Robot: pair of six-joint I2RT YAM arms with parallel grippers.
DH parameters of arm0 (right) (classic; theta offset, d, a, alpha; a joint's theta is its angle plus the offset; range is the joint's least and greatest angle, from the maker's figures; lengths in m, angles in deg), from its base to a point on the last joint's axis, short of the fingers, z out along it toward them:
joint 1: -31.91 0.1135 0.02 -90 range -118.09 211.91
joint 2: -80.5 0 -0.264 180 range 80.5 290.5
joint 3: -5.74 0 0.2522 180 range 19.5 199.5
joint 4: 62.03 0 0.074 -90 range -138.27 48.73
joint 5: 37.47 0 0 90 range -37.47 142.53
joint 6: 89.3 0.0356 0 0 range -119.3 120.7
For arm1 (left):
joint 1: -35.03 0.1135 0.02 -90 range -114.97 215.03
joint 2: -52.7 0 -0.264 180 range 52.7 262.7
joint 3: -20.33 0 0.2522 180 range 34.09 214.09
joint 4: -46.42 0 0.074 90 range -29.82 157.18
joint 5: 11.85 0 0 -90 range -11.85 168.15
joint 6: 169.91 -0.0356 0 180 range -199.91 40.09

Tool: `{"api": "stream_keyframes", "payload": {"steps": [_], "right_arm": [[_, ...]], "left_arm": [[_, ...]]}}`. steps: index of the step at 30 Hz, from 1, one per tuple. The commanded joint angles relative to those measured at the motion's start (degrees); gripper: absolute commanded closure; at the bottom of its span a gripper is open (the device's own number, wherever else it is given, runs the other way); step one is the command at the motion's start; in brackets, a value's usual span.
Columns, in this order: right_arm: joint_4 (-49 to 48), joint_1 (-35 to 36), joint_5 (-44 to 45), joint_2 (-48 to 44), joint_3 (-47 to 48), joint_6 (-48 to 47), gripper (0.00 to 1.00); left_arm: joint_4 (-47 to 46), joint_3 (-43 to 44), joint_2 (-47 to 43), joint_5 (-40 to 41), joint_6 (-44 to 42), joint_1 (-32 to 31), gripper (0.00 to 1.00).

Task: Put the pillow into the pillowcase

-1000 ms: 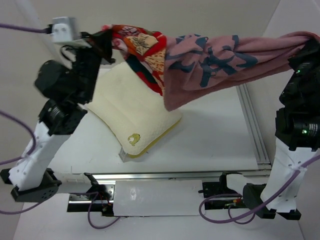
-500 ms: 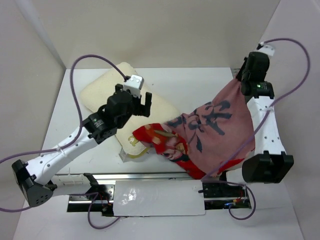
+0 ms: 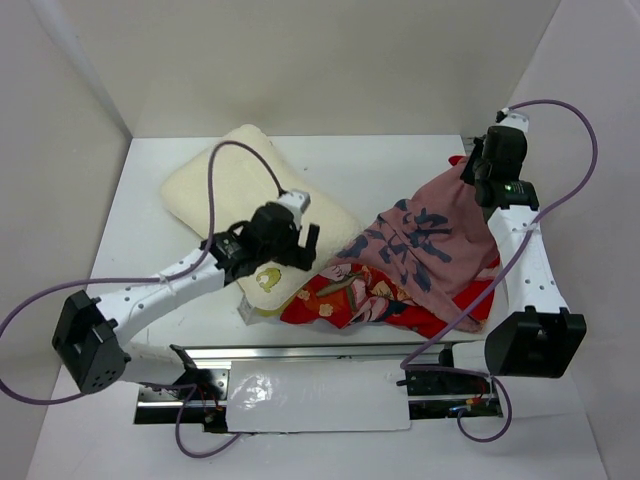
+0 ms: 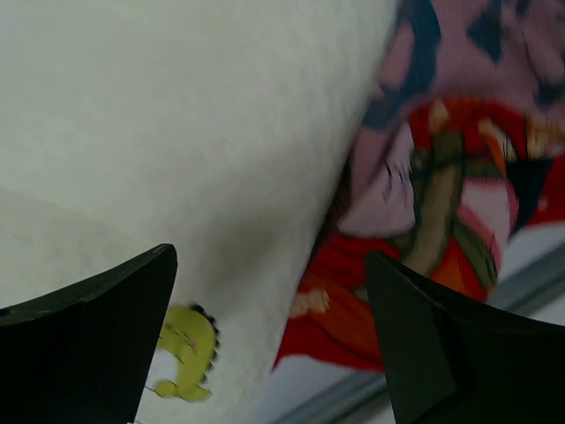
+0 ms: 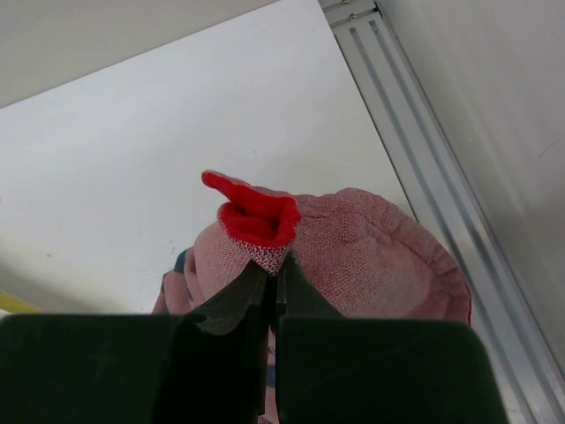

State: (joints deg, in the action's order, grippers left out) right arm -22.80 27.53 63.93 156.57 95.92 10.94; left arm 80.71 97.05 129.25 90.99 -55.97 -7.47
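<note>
white tabletop [image 3: 400,165] carries everything, and at its near edge, just past the aluminium rail [image 3: 330,352], the pillowcase [image 3: 400,270] lies slumped in a heap. its red doll face is nearest, and the dull pink face with dark marks rises behind it toward the right. just left of that heap my left gripper [image 4: 272,256] hangs with its jaws spread wide and nothing between them, over the near corner of the pillow [image 3: 215,185] beside the yellow logo [image 4: 185,358]; the red cloth lies right against that corner. the pillow rests flat on the table, running from there to the far left. at the far right my right gripper [image 5: 272,274] is pressed together on a small red fold of the pillowcase hem, holding that corner up off the table. i judge the pillow light, thick and squashy, so i'd bite deep on its edged corner rather than the plush face. the case is limp and its mouth will collapse, so the hem is where to take it.
</note>
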Motion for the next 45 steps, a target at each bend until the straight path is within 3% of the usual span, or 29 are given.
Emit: {"api": "stream_keyframes", "payload": {"steps": [1,3,7,14,22,28,32,39,45], "right_arm": [[-4.2,-0.1,-1.47,-2.33,0.04,0.04,1.0],[-4.2,-0.1,-0.94,-2.33,0.04,0.57,1.0],[-4.2,-0.1,-2.51,-2.94,-0.57,0.57,1.0],[-4.2,-0.1,-4.02,-2.95,-1.1,0.57,1.0],[-3.59,-0.1,-2.35,-2.95,-1.1,1.1,1.0],[-3.06,-0.1,-1.2,-3.56,-1.1,1.1,1.0],[-3.06,-0.1,0.02,-3.56,-1.1,1.1,1.0],[-2.53,-0.1,0.55,-3.04,-1.1,1.1,1.0],[-2.01,-0.1,0.55,-3.04,-1.1,1.1,1.0]], "left_arm": [[-0.22,-6.42,-6.84,-9.04,-1.71,-6.95,0.0],[-1.63,-13.0,-10.53,-12.04,-0.49,-9.26,0.0],[-3.65,-19.88,-16.08,-9.95,6.81,-13.04,0.0],[-10.77,-21.39,-10.02,-9.33,8.4,-17.88,0.08],[-9.46,-12.43,-1.85,1.82,13.4,-17.88,0.16],[-9.46,-5.22,0.43,5.26,10.34,-17.88,0.16],[-6.91,-0.21,8.24,2.73,5.96,-17.88,0.17],[-16.75,2.33,13.18,-8.62,1.9,-17.88,0.18],[-16.06,8.05,20.99,-4.24,2.42,-18.5,0.18]]}}
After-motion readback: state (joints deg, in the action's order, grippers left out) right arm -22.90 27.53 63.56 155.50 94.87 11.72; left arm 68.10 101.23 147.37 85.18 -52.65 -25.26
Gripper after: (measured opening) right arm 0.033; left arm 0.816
